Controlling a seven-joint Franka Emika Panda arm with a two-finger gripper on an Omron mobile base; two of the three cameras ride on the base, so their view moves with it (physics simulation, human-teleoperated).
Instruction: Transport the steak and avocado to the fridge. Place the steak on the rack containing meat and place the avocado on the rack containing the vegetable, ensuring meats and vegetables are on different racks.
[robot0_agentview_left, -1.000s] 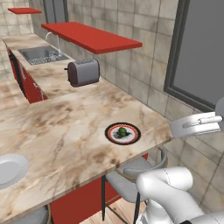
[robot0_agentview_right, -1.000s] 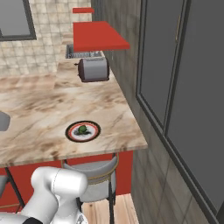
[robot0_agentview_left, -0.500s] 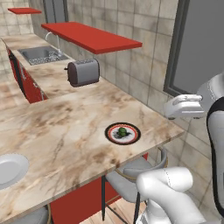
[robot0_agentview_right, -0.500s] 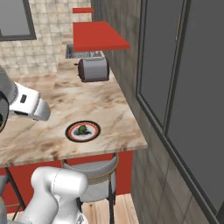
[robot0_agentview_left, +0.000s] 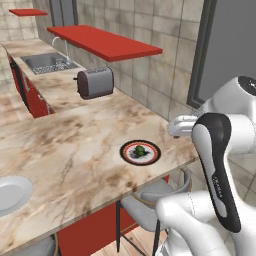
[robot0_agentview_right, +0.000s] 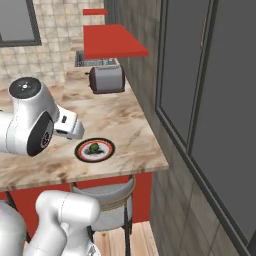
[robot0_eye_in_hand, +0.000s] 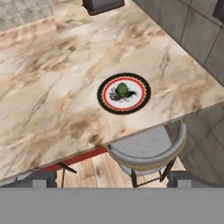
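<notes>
Nearest the base, a grey round stool stands under the beige marble counter edge. Just beyond, the small dark green avocado lies on a round red-rimmed white plate. Within the last second the white arm has swung in over this corner, so I judge pickup is starting. Its claw hangs well above, wide open, empty. Farther away stands a grey metal toaster.

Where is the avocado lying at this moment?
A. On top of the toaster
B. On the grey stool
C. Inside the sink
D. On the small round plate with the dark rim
D: the avocado sits on the small plate near the counter's edge, above the stool.
</notes>
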